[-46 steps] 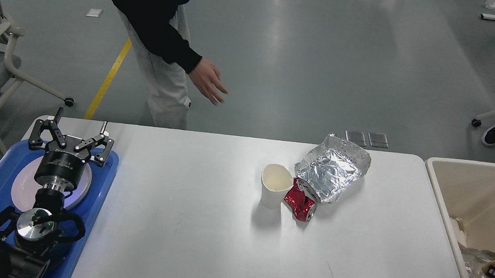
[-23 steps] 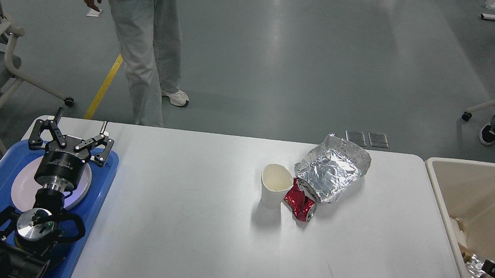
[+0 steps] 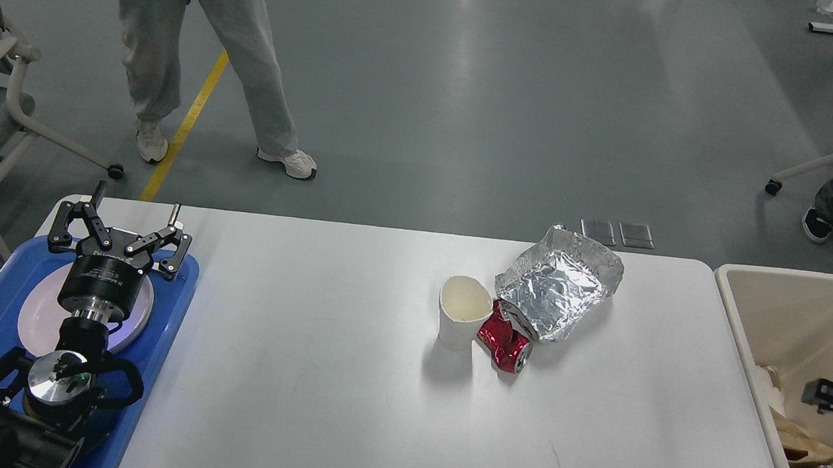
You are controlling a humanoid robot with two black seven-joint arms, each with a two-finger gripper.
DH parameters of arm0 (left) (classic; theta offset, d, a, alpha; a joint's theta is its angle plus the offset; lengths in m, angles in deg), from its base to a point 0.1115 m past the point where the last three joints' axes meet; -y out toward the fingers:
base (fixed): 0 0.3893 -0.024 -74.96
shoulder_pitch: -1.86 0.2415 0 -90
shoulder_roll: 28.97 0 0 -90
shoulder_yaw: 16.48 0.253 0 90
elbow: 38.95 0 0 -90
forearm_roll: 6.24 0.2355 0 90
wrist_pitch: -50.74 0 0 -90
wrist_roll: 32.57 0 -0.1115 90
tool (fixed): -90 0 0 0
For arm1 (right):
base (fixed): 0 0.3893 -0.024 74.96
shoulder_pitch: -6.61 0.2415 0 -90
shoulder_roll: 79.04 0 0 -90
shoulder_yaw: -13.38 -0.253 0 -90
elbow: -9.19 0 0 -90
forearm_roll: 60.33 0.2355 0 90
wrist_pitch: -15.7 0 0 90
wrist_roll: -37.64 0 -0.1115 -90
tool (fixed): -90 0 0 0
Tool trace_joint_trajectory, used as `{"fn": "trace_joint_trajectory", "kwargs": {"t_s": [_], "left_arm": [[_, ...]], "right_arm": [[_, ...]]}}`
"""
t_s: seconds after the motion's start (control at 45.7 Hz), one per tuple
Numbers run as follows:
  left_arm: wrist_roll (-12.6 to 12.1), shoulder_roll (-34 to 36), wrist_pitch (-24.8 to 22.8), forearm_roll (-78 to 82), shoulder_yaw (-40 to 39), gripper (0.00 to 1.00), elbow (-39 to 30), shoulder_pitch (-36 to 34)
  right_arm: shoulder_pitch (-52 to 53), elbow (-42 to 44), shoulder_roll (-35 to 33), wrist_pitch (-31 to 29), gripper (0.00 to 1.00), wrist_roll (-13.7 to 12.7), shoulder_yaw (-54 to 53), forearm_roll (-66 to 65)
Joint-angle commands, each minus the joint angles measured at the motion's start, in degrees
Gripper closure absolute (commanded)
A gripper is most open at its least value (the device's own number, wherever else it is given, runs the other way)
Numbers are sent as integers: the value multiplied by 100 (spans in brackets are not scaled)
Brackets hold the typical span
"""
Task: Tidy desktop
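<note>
White desktop [image 3: 342, 393] holds a cup [image 3: 461, 311], crushed can [image 3: 503, 343] and foil [image 3: 559, 284] clustered right of centre, nearer the right gripper [image 3: 828, 397], finger state unclear, over the bin [image 3: 748, 316], than the spread-fingered left gripper [image 3: 122, 232].

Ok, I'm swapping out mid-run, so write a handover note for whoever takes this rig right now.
Left gripper: open, empty, above the white plate in the blue tray.
Right gripper: over the cream bin; too little shows to tell open or shut.
On the desktop: paper cup upright, crushed red can beside it, crumpled foil behind the can.
Done: foil and paper scraps lie in the bin.
Left: cup, can, foil still to clear.
</note>
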Motion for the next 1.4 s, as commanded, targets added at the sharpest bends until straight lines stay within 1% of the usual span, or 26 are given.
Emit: {"fn": "trace_joint_trajectory", "kwargs": {"t_s": [0.0, 0.066, 0.153, 0.263, 0.35, 0.438, 0.503, 0.635, 0.788, 0.963, 1.05, 1.116, 1.182, 1.291, 1.379], "left_arm": [[0, 0, -2, 2, 0, 4, 0, 0], [0, 0, -2, 2, 0, 4, 0, 0], [0, 0, -2, 2, 0, 4, 0, 0], [0, 0, -2, 2, 0, 4, 0, 0], [0, 0, 7, 2, 0, 4, 0, 0], [0, 0, 7, 2, 0, 4, 0, 0], [0, 0, 7, 2, 0, 4, 0, 0], [0, 0, -2, 2, 0, 4, 0, 0], [0, 0, -2, 2, 0, 4, 0, 0], [0, 0, -2, 2, 0, 4, 0, 0], [0, 0, -2, 2, 0, 4, 0, 0], [0, 0, -2, 2, 0, 4, 0, 0], [0, 0, -2, 2, 0, 4, 0, 0], [0, 0, -2, 2, 0, 4, 0, 0], [0, 0, -2, 2, 0, 4, 0, 0]], "right_arm": [[1872, -1176, 167, -1156, 0, -96, 593, 16], [2646, -1554, 465, -1719, 0, -96, 681, 16], [3438, -2063, 1018, -2309, 0, -105, 795, 34], [4405, -2934, 1441, -2564, 0, -96, 760, 51], [4959, -3488, 1687, -2539, 0, -88, 734, 130], [5267, -3875, 2012, -2503, 0, -88, 673, 446], [5487, -4103, 2171, -2354, 0, -79, 558, 683], [5567, -4209, 2171, -1924, 0, -79, 330, 746], [5549, -4201, 2206, -1747, 0, -61, 251, 755], [5488, -4034, 2268, -1273, 0, -61, -188, 737], [5137, -3727, 2355, -1150, 0, -61, -662, 702], [4532, -3087, 2522, -1150, 0, -52, -1093, 544], [3952, -2384, 2943, -1150, 0, -44, -1401, 360], [3046, -1294, 3629, -1150, 0, -44, -1551, 61], [2430, -564, 3911, -1141, 0, -35, -1613, -159]]}}
